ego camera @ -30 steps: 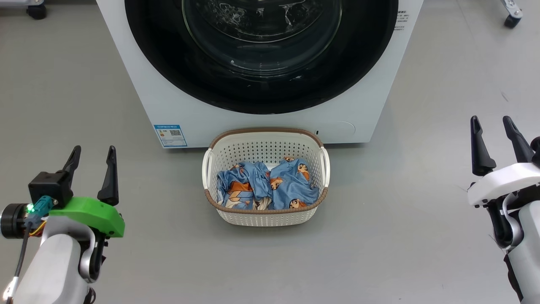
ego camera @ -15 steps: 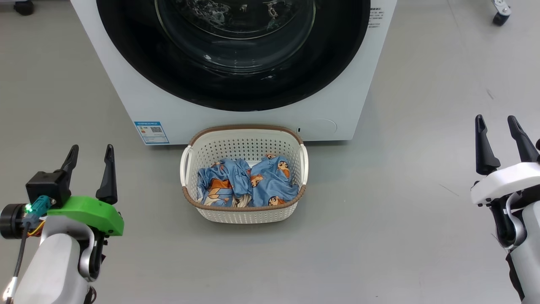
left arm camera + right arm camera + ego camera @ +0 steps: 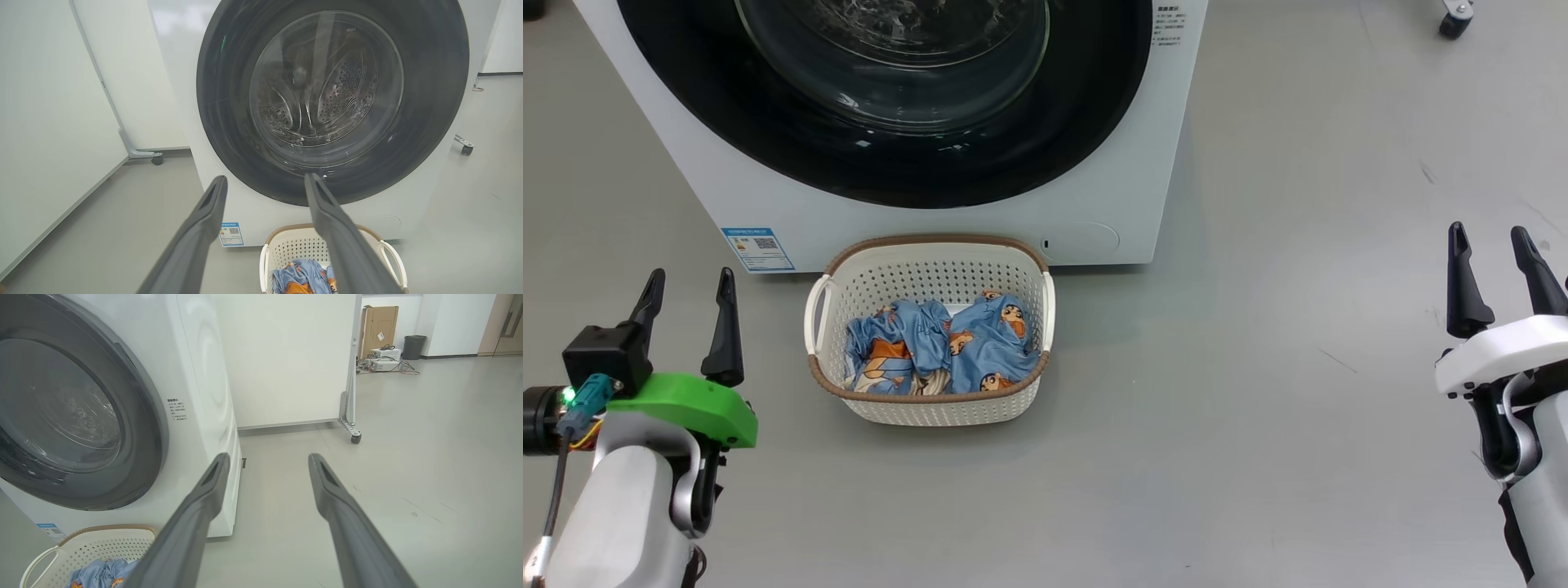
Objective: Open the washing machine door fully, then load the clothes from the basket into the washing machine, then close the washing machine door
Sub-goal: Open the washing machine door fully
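My left pincer point(image 3: 689, 282) and right pincer point(image 3: 1486, 237) are wide open, empty. The washing machine door point(image 3: 1094, 106) is shut. The basket point(image 3: 931, 241) sits right below (very close), so I might knock it reaching in.

My left gripper point(image 3: 690, 274) has two long, dark, tapering fingers set in a bright green plastic mount point(image 3: 690, 406). Next to it is a black boxy module point(image 3: 600, 357) with a teal connector point(image 3: 587, 394), a small lit green lamp and a dark cable point(image 3: 556, 490). My right gripper point(image 3: 1487, 229) has matching fingers in a white housing point(image 3: 1499, 353). My left forearm point(image 3: 621, 514) and right forearm point(image 3: 1543, 490) are pale grey.
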Robot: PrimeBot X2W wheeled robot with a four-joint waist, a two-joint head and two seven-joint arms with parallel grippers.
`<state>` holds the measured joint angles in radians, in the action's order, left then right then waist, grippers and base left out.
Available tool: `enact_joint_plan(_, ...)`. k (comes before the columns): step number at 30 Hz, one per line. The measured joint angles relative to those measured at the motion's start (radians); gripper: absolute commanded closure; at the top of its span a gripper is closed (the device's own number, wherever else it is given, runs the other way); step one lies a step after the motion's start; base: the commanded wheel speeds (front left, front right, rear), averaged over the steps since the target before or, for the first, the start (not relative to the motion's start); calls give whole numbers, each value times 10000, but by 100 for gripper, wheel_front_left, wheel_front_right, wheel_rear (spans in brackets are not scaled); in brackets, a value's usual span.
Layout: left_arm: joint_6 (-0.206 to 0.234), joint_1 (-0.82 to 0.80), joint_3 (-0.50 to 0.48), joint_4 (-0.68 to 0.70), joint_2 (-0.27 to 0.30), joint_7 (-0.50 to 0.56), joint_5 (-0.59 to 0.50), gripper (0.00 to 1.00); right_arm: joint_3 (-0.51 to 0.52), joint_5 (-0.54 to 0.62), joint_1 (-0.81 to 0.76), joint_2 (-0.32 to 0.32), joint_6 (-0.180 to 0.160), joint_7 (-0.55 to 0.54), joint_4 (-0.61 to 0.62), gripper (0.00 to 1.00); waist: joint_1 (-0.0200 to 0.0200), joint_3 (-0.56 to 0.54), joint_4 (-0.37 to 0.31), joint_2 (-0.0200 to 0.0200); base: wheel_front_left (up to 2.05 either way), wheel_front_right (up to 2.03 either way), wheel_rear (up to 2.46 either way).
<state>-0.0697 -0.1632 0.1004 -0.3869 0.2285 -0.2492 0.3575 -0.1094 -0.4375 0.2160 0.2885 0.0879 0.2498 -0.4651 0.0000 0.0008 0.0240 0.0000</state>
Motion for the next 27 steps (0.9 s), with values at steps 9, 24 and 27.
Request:
enact_joint_plan(9,-100,2,27,309,33,0,-314,0,115,13,-1,-63,38,0,146,0,0,168,45,0,56,56,-111)
enact_joint_plan(24,-268,16,-17,617,0,0,-594,0,360,146,-1,-81,79,0,293,0,0,291,75,0,27,27,-54)
enact_joint_plan(27,-270,21,-29,623,-12,0,-596,0,389,171,-1,-107,79,0,318,0,0,291,83,0,7,7,-14)
